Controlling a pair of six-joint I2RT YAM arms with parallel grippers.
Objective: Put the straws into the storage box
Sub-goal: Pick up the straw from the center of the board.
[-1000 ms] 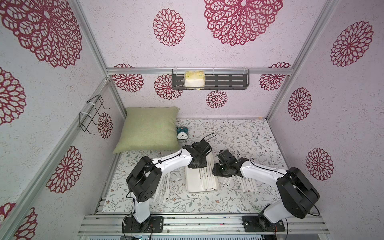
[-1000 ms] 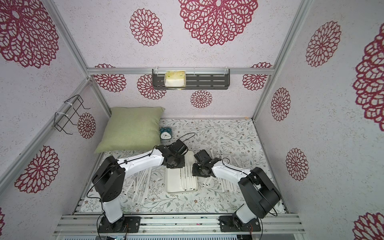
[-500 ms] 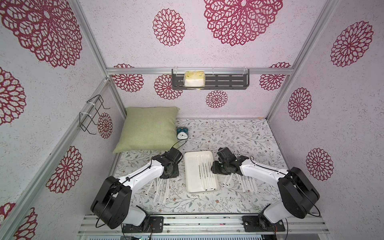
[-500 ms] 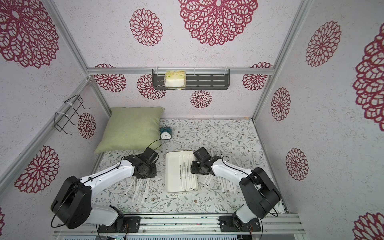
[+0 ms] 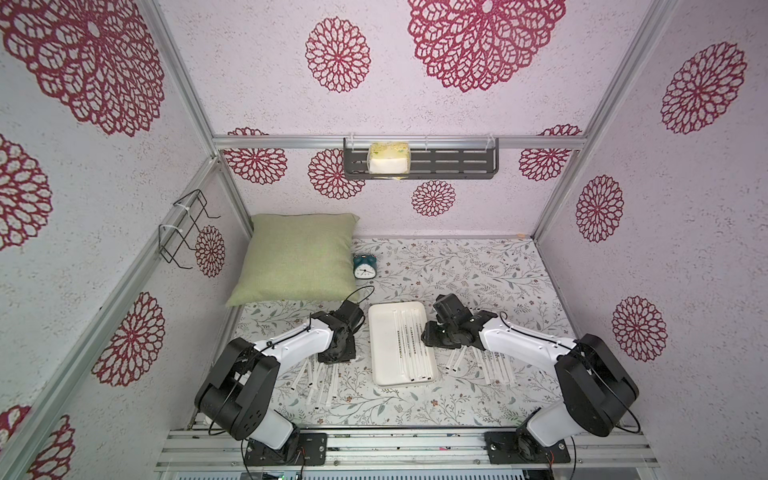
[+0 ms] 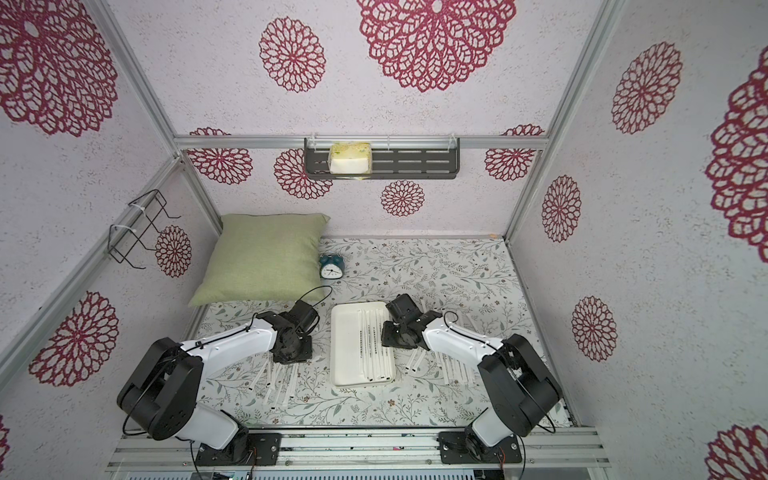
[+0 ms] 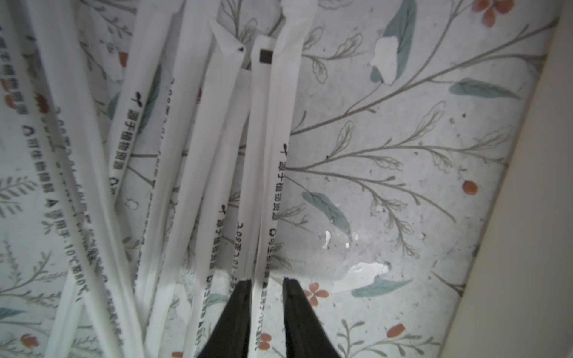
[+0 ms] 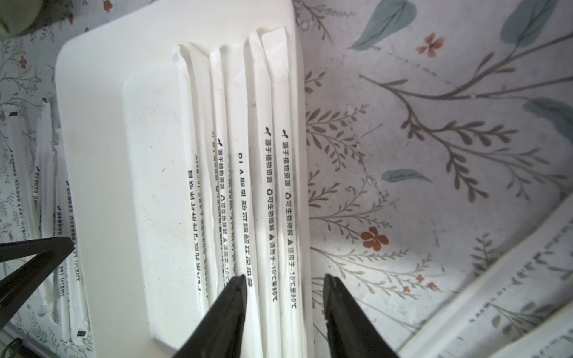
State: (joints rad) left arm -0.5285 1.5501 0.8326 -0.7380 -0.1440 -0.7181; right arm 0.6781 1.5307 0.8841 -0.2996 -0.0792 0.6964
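- The left wrist view shows the left tool (image 7: 265, 280): it is a little open, with its black tips on either side of one long white paper-wrapped straw (image 7: 273, 155).
- The right tool (image 8: 283, 277) is open over two straws at the edge of the shallow white storage tray (image 8: 102, 155).
- More straws lie on the leafy-print counter (image 5: 415, 399), on both sides of the tray.

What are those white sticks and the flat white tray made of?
The straws: seemingly matte paper wrappers, given creased, folded ends and black print; the inside is hidden. The tray: probably smooth hard plastic, given moulded rounded corners and a raised rim.
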